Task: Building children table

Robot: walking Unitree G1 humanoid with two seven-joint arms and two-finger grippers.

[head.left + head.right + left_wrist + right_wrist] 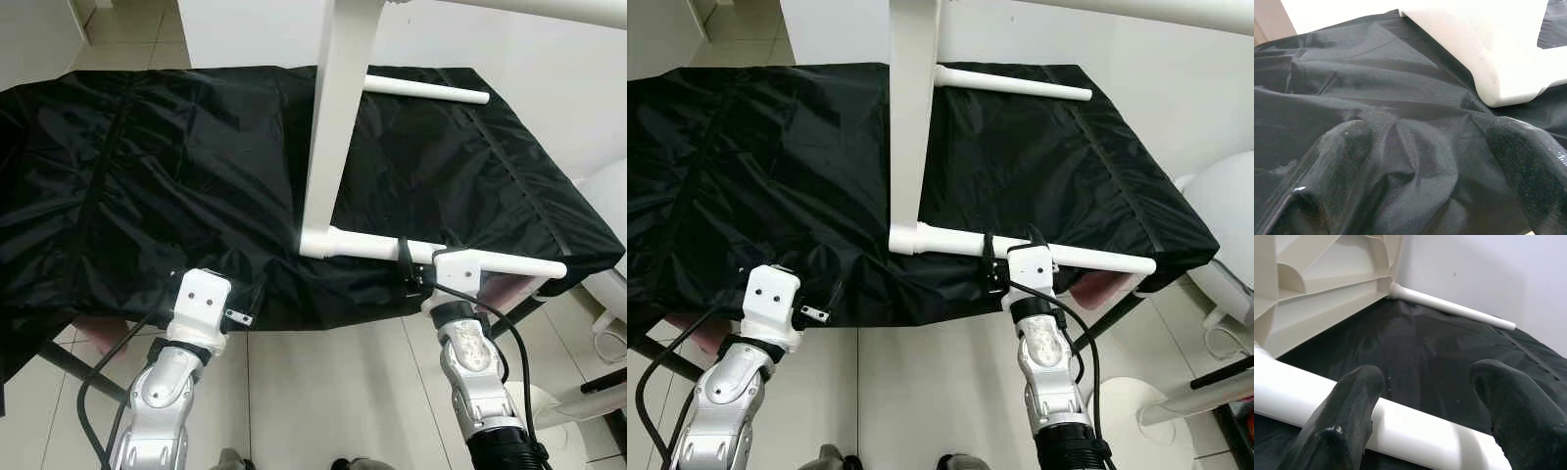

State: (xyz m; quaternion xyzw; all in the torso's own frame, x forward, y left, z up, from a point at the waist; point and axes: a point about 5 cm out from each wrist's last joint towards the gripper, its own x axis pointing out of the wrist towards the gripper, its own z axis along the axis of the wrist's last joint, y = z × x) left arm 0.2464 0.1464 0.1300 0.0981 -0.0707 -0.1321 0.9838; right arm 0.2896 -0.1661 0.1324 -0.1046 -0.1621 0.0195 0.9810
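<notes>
Covering most of the upper half of the head views was a crinkled black sheet (176,186), draped over a low surface with dark metal legs (73,367) showing beneath its near edge at lower left. Pale floor tiles (323,392) filled the bottom of the frame, and a white wall (549,88) rose at upper right. White furniture (1225,225) stood at the right edge.

On the sheet the white children's table (333,117) stood on its side, its top seen edge-on as a tall slab running up through the centre of the frame. One white leg (426,90) stuck out toward the upper right, and a nearer leg (509,262) lay along the sheet's front edge at right of centre.

At that nearer leg was the right gripper (1425,401): its two black fingers (1347,416) stood apart, both across the white tube, not clamped on it. At lower left of the frame the left gripper (245,305) sat at the sheet's front edge; its black fingers were spread with nothing solid between them.
</notes>
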